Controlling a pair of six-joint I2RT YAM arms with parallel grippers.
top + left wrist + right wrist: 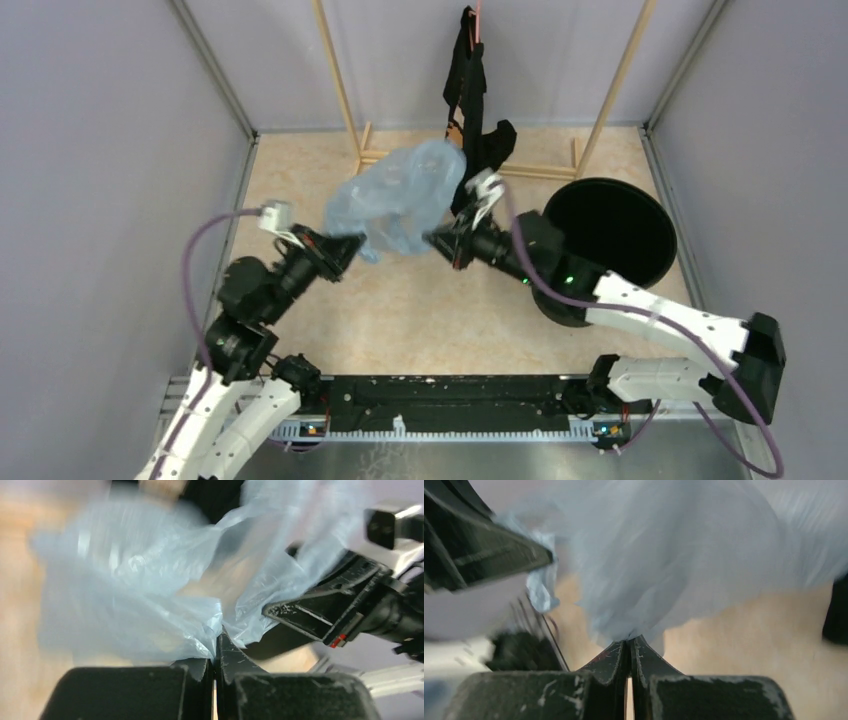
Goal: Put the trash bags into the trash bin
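Observation:
The light-blue translucent trash bag [400, 195] hangs in the air above the middle of the table, held between both grippers. My left gripper [352, 243] is shut on its lower left edge. My right gripper [432, 238] is shut on its lower right edge. In the left wrist view the bag [135, 585] fills the frame above my closed left gripper [218, 636], with the right gripper's fingers [320, 615] close by. In the right wrist view the bag [674, 560] bunches into my closed right gripper [629, 641]. The round black trash bin [610, 240] stands at the right, partly behind the right arm.
A black garment [475, 90] hangs from a wooden rack [345, 100] at the back, right behind the bag. Grey walls [110, 180] enclose the table on the left, right and back. The beige tabletop [420, 310] lies below the bag.

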